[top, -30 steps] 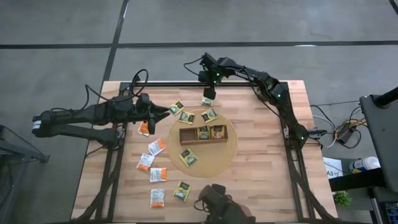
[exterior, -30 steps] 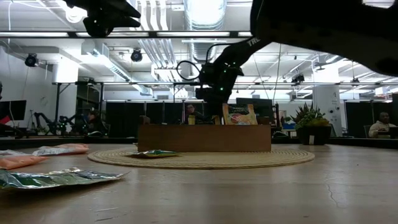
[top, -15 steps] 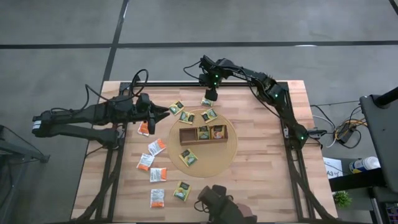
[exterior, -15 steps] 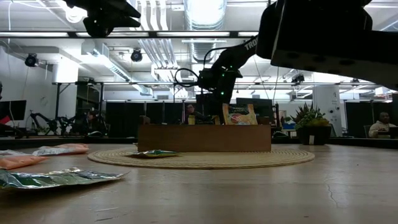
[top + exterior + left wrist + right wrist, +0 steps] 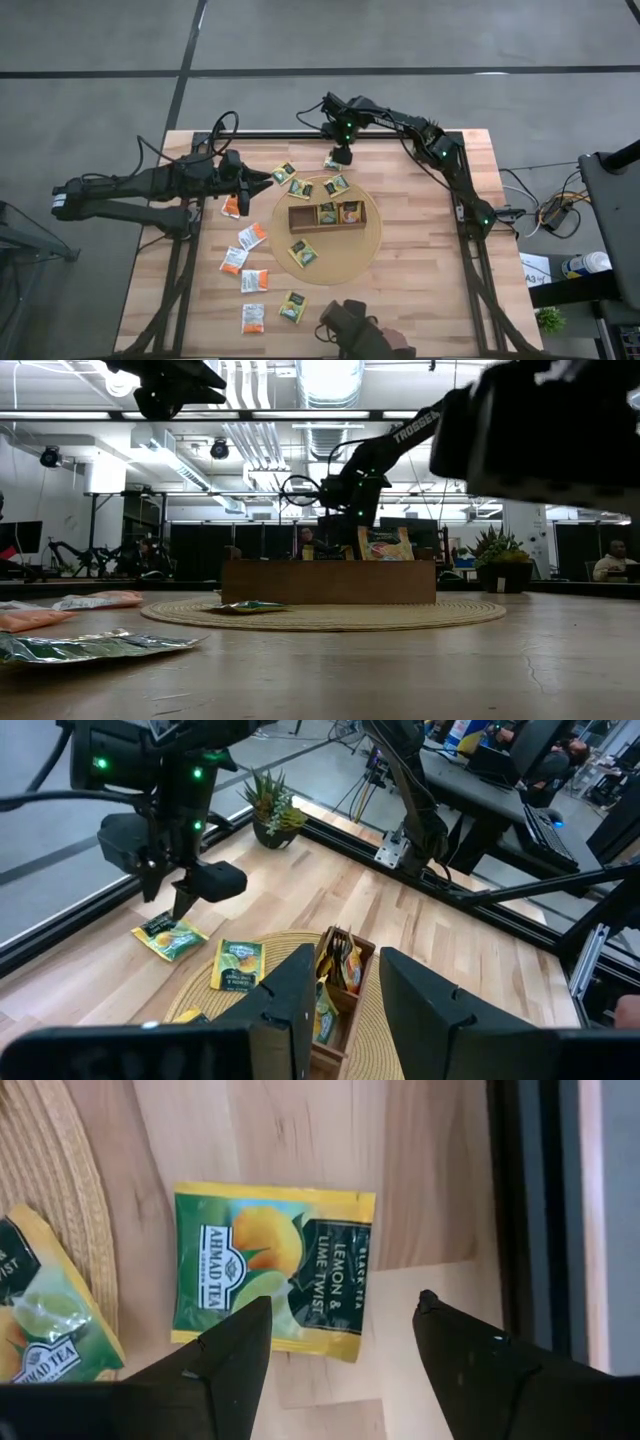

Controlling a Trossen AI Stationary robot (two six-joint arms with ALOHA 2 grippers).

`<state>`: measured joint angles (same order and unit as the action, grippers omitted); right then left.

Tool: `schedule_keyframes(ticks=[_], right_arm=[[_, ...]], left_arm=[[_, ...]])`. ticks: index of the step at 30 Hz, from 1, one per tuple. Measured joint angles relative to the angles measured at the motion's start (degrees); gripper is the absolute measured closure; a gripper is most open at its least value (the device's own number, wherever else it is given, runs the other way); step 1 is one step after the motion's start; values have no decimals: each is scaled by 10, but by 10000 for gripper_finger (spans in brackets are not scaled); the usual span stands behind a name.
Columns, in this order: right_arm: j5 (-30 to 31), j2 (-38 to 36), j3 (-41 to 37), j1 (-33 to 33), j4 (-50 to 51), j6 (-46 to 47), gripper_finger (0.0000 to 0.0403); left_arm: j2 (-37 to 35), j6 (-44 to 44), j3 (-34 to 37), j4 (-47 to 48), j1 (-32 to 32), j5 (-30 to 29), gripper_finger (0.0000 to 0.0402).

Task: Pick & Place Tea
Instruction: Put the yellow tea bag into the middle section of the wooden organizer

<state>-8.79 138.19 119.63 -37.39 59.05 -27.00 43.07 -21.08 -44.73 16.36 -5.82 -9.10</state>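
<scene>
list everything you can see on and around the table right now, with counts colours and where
table: one, light wood, centre
round mat: one, woven tan, mid-table
tray: one, brown wood, three compartments, on mat, sachets in two
green-yellow sachets: about six loose, on and around the mat
lemon and lime sachet: one, far edge, under right gripper
orange-white sachets: about five, left of mat
potted plant: one, far corner
left gripper: open, left of mat
right gripper: open, above far sachet

Tray (image 5: 327,215) sits on round mat (image 5: 372,240); sachets (image 5: 250,280) lie left.
</scene>
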Motion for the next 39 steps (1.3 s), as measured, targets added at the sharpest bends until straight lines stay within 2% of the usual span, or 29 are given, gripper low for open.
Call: schedule_keyframes(ticks=[12,19,23,27,29,31,36,39], right_arm=[[30,0,-29,0,-49,-6,165],[28,6,-35,0,-61,-21,165],[0,13,-34,-2,-57,-18,165],[8,13,-30,-1,-54,-29,170],[9,13,-30,-1,-53,-34,187],[9,14,-30,0,-46,-38,221],[8,13,-29,0,-20,-61,366],[8,13,-28,0,-18,-62,388]], left_arm=[[0,0,0,0,0,0,294],[0,0,0,0,0,0,294],[0,-1,0,0,0,0,294],[0,-2,0,1,0,0,294],[0,-3,0,1,0,0,294],[0,-3,0,0,0,0,294],[0,-2,0,0,0,0,294],[0,-2,0,0,0,0,294]])
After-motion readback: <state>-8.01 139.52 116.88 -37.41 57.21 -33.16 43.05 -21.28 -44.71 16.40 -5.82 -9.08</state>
